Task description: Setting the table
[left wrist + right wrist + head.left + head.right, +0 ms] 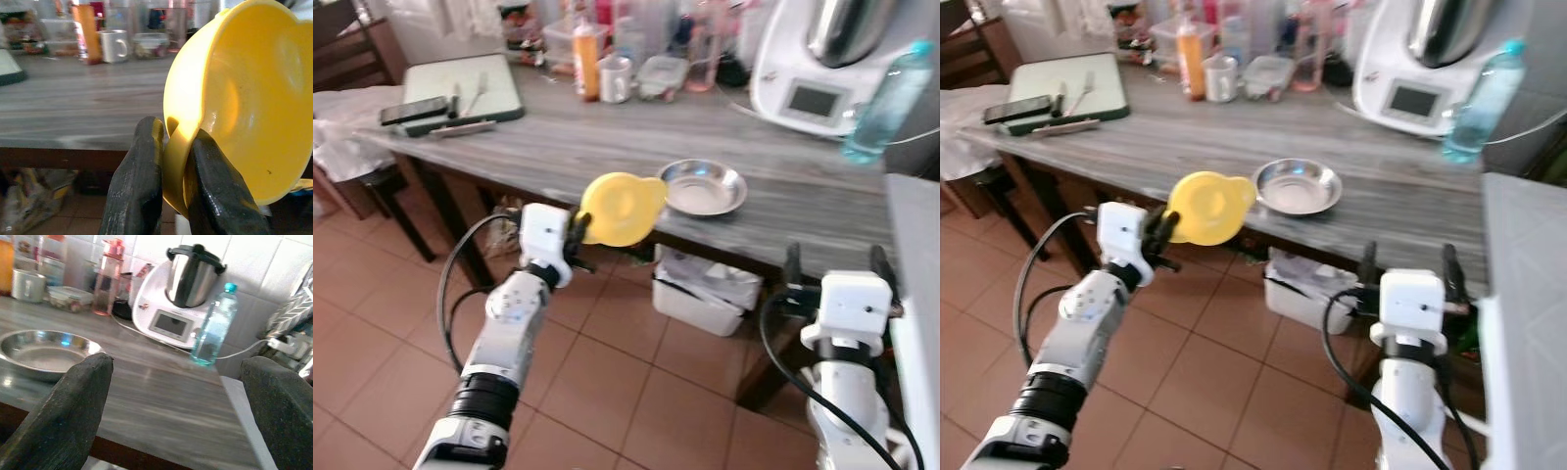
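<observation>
Black fingers (142, 186) of the left gripper (576, 235) are pinched on the rim of the yellow bowl (621, 208), one finger inside, one outside, and the bowl hangs tilted on edge in the air just off the front edge of the grey table (607, 147). Out from the bowl, at about three o'clock and nearly touching it, sits the steel plate (703, 187), already down near the table's front edge. Over at four o'clock the right gripper (835, 266) waits above table height in front of the table with its fingers spread wide and nothing between them.

Progress, as I judge it: one piece laid, the bowl yet to land, so we're early on. At twelve o'clock the far edge is crowded with a white mug (615, 78), an orange bottle (586, 61) and a white kitchen machine (822, 69); a blue water bottle (886, 103) stands at two o'clock. No brand or label is sharp enough to read.
</observation>
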Motion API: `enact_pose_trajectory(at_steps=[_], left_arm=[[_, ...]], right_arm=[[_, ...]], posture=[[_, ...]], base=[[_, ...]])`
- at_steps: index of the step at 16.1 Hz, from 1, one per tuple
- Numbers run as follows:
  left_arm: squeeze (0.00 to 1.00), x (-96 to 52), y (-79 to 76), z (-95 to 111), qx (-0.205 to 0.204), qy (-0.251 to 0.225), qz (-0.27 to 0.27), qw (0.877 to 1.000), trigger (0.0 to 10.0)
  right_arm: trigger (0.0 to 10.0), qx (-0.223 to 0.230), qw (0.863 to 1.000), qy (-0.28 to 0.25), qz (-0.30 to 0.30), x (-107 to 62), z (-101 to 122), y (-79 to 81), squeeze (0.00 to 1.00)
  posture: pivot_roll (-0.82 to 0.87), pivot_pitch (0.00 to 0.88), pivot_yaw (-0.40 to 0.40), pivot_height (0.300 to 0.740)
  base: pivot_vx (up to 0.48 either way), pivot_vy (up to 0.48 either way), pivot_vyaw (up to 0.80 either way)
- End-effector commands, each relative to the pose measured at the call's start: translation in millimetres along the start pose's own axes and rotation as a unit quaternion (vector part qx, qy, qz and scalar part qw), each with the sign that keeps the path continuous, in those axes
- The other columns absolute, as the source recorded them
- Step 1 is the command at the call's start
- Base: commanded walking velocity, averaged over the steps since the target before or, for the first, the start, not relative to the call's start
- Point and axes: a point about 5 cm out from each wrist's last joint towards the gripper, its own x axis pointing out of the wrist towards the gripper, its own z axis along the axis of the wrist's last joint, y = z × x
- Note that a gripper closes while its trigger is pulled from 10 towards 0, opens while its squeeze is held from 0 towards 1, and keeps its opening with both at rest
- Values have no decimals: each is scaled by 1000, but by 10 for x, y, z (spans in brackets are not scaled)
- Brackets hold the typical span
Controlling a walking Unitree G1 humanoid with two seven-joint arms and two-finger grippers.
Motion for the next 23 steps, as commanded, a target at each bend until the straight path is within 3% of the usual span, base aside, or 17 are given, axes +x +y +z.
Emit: enact_pose_trajectory(at_steps=[1,12,14,17,19,22,23], left_arm=[[0,53,-42,78,7,-10,-13,1000,10000],[0,65,-72,58,7,-8,-15,1000,10000],[0,37,-117,37,10,-12,-22,1000,10000],[0,-26,-29,33,24,-17,-7,1000,10000],[0,-314,279,-93,65,3,28,997,10000],[0,-528,407,-219,68,30,56,996,10000],[0,-669,424,-268,73,40,62,995,10000]], right_arm=[[10000,-5,1000,-4,-12,-9,22,-58,0],[10000,-16,999,-11,-26,3,55,-107,0],[10000,-22,999,-11,-29,-2,58,-155,0],[10000,-28,999,-11,-33,-7,59,-205,0],[10000,-36,999,-4,-31,-61,46,-247,0],[10000,-45,999,1,-25,-69,21,-259,0],[10000,-44,999,1,-22,-52,19,-246,0]], posture=[[156,94,34,740],[138,93,47,740],[131,88,39,740],[127,84,28,740],[136,87,10,740],[155,88,-2,740],[158,88,-4,740]], base=[[0,368,0],[0,375,0],[0,0,0],[0,0,0],[0,0,0],[0,0,0],[0,0,0]])
